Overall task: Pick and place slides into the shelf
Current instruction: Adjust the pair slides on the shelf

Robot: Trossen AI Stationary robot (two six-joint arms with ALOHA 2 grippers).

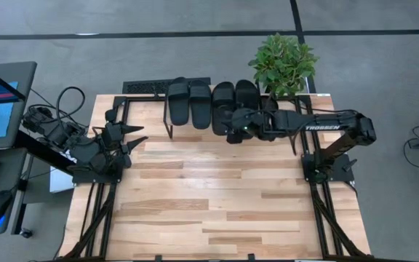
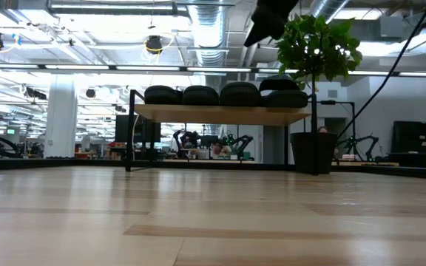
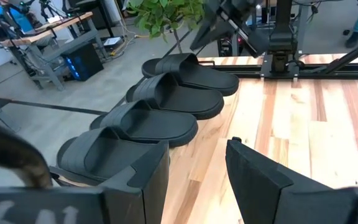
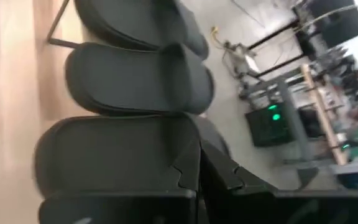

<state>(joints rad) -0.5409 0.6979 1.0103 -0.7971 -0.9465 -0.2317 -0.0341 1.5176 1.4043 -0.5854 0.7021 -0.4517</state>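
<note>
Looking across the plank counter (image 1: 217, 204), we see the left pincer (image 1: 133, 135) open at the frame's left, the right pincer (image 1: 233, 129) closed above the slides (image 1: 209, 102). All four sit on the shelf (image 2: 220, 114) at upper centre, beside a potted plant (image 1: 282, 62).

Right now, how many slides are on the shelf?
4, side by side in a row on the shelf: slide one, slide two, slide three, and slide four beside the plant.
</note>
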